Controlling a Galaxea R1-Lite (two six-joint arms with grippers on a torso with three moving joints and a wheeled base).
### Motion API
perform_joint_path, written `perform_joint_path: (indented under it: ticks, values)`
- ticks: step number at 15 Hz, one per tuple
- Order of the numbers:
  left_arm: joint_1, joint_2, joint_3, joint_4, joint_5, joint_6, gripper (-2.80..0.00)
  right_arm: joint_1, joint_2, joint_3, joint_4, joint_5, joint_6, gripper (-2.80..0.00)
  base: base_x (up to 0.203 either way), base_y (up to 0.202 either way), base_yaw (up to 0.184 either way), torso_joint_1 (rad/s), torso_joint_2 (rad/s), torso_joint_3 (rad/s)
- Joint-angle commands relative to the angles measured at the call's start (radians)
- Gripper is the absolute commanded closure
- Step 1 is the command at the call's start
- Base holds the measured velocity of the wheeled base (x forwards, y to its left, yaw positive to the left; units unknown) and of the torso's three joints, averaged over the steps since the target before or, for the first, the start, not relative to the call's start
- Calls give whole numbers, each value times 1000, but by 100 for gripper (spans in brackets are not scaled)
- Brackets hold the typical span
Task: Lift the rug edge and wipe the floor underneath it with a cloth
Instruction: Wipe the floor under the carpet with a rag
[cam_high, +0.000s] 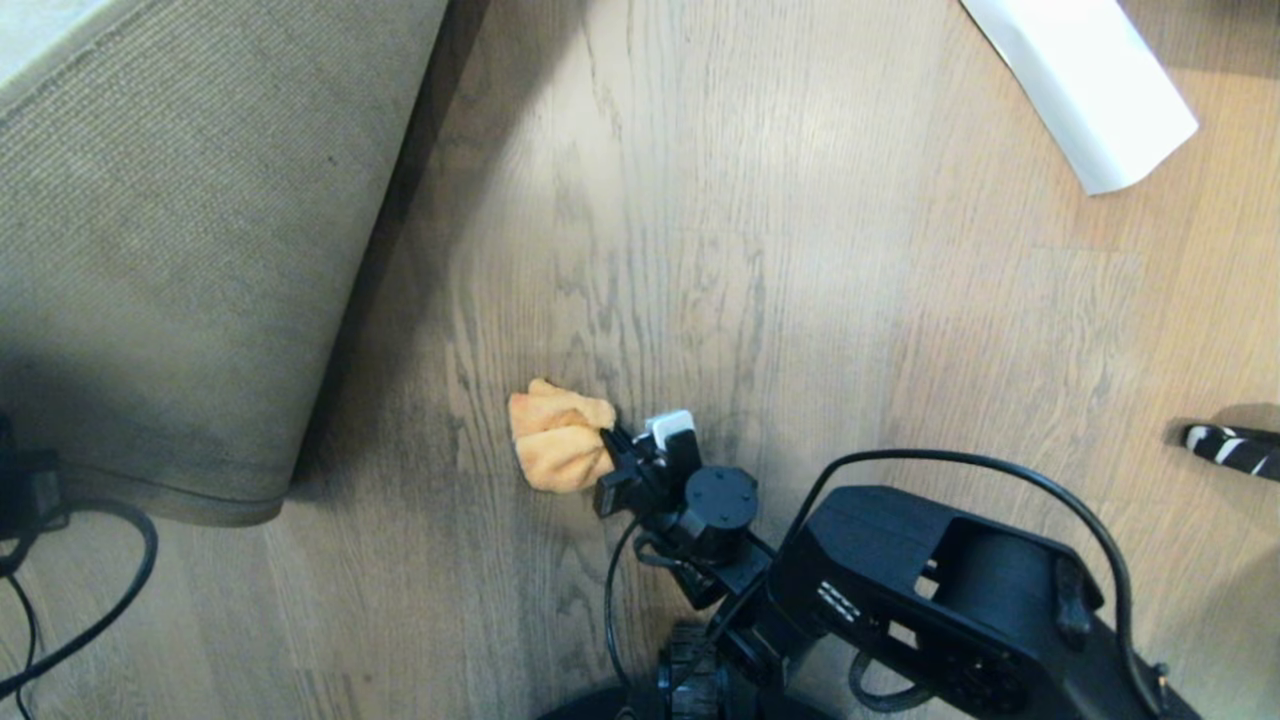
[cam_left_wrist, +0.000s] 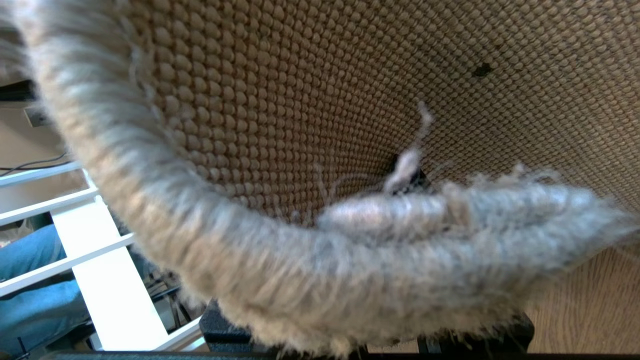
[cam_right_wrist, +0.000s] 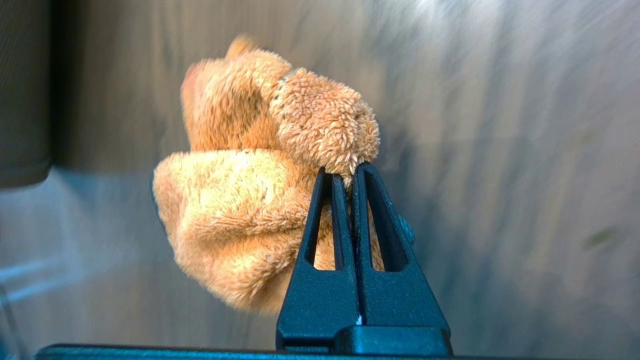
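Note:
The rug (cam_high: 170, 250) is raised at the left, its beige woven backing facing me and a shadow beneath its lifted edge. In the left wrist view the fluffy grey rug edge (cam_left_wrist: 300, 265) lies across my left gripper (cam_left_wrist: 410, 200), which is shut on it; only a dark fingertip (cam_left_wrist: 417, 177) peeks out behind the pile. My right gripper (cam_high: 612, 450) is shut on the orange cloth (cam_high: 555, 435), holding it bunched against the wood-grain floor (cam_high: 800, 250) to the right of the rug. From the right wrist, the closed fingertips (cam_right_wrist: 345, 172) pinch a fold of the cloth (cam_right_wrist: 240, 210).
A white rolled sheet of paper (cam_high: 1085, 85) lies at the far right. A black-and-white striped object (cam_high: 1235, 448) sits at the right edge. Black cables (cam_high: 90, 620) trail at the near left. A white rail frame (cam_left_wrist: 110, 280) and a person's blue-clad leg (cam_left_wrist: 30, 300) show beyond the rug.

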Motion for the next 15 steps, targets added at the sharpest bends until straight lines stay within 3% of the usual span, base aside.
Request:
perform_joint_path:
  ticks: [1,15]
  values:
    - [0,2,0,-7,3,1,0,-24,-30,0,-48,-2,0,0,0,0,0,0,0,0]
    - [0,-1,0,-8,4,1,0,-228,-171,14,-48,2,-5,0,0,0,0,0,0,0]
